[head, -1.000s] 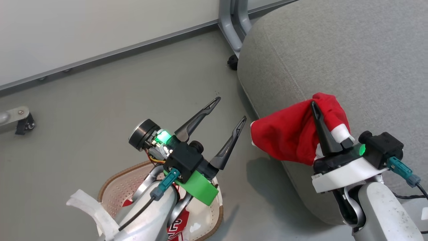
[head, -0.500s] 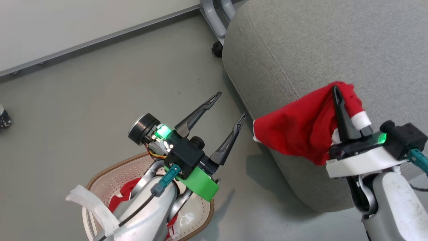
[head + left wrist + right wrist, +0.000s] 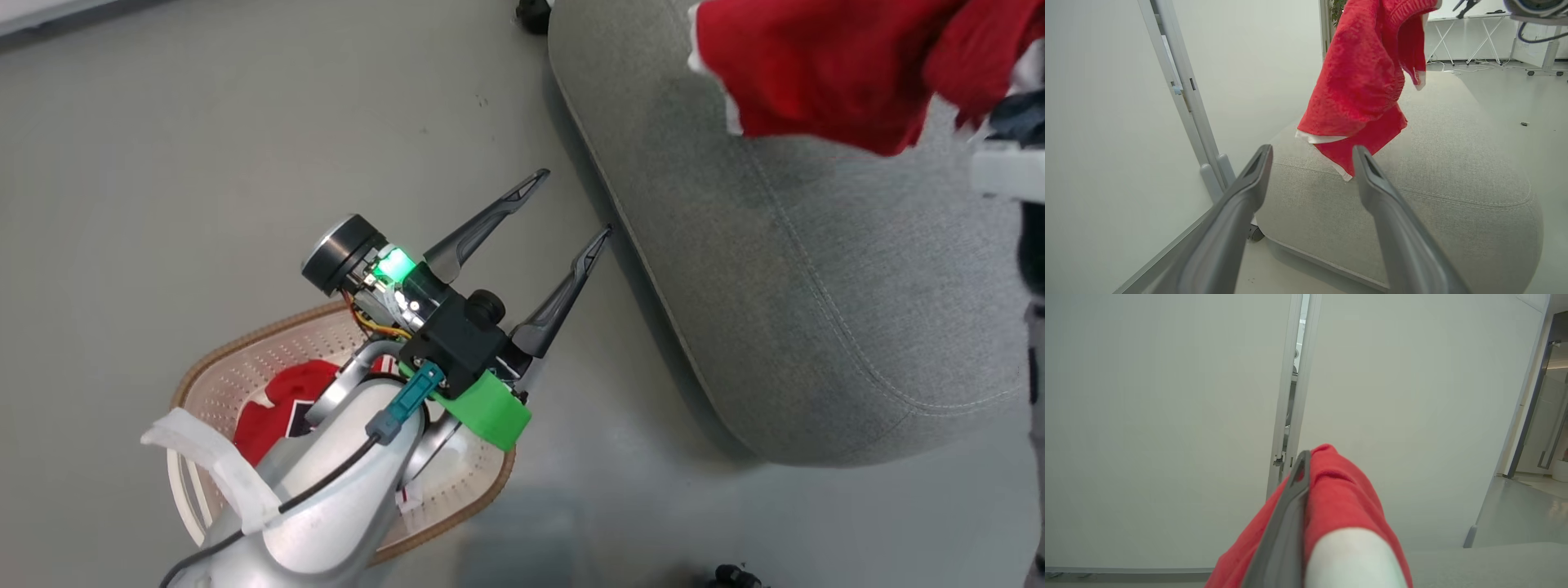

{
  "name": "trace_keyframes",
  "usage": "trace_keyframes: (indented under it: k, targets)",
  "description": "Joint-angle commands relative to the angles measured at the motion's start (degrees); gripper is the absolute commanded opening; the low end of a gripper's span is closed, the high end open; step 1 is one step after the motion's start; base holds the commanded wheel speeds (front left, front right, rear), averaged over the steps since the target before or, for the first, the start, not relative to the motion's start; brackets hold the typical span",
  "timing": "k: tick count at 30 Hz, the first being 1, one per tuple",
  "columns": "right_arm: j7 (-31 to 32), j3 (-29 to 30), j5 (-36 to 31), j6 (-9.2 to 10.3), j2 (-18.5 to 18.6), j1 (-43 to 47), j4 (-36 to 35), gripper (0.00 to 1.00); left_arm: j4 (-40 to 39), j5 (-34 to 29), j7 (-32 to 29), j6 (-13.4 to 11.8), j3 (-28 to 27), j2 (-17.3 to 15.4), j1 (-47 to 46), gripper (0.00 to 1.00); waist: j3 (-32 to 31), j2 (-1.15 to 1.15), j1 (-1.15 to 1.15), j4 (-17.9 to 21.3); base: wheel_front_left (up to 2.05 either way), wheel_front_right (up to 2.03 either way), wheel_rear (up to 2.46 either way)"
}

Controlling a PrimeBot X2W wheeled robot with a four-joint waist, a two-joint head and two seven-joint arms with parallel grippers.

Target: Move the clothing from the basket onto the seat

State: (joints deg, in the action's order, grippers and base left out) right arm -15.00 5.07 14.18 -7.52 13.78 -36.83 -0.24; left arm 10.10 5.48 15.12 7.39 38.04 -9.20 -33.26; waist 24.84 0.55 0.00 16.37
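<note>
Roughly halfway, I'd judge: the plain red garment (image 3: 816,73) hangs over the seat (image 3: 816,327), seemingly clear of the cushion and not yet laid down, while the jersey (image 3: 277,400) lies in the basket (image 3: 237,367) on the floor, waiting its turn. The right pincer (image 3: 1302,465) is clenched on the garment, its arm raised high so the cloth dangles beneath. The left pincer (image 3: 575,202) is spread wide and empty, poised above the basket, fingers aimed toward the seat's near edge.
</note>
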Motion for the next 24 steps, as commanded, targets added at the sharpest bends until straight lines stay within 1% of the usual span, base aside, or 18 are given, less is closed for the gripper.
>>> trace_keyframes:
  k: [1,8,11,17,20,22,24]
  targets:
    - [-0.28,1.23,-0.01,0.06,1.02,-2.68,0.69,0.00,0.03,-0.77,0.04,0.14,0.09,-0.84,-1.53,1.00,6.36,-0.55,0.00,-0.79,0.00,0.00,0.00]
    - [-0.28,6.30,-0.30,0.06,5.96,-13.30,5.61,0.00,-0.16,-1.15,-0.06,0.13,0.80,-2.08,-4.76,1.00,12.44,-0.55,0.00,-1.77,0.00,0.00,0.00]
    - [-0.28,7.63,-0.54,0.06,8.49,-17.51,9.37,0.00,-0.24,-1.41,-0.06,0.14,1.15,-2.26,-5.63,1.00,14.31,-0.55,0.00,-2.13,0.00,0.00,0.00]
    - [-0.27,10.67,-0.86,0.07,11.83,-23.94,17.27,0.00,-0.38,-1.56,-0.04,0.09,1.59,-2.35,-6.88,1.00,17.03,-0.55,0.00,-2.82,0.00,0.00,0.00]
    - [-0.27,11.62,-1.39,0.06,11.81,-25.09,21.69,0.00,-0.27,-1.57,-0.03,0.09,1.86,-2.52,-7.16,1.00,17.83,-0.55,0.00,-3.13,0.00,0.00,0.00]
    - [-0.28,11.37,-2.27,0.06,11.23,-24.84,23.99,0.00,-0.17,-1.50,-0.02,0.00,1.89,-2.67,-7.30,1.00,18.14,-0.55,0.00,-3.19,0.00,0.00,0.00]
    - [-0.28,12.32,-2.61,0.07,9.82,-23.73,26.06,0.00,-0.13,-1.40,-0.02,-0.16,1.94,-2.68,-7.44,1.00,18.37,-0.55,0.00,-3.27,0.00,0.00,0.00]
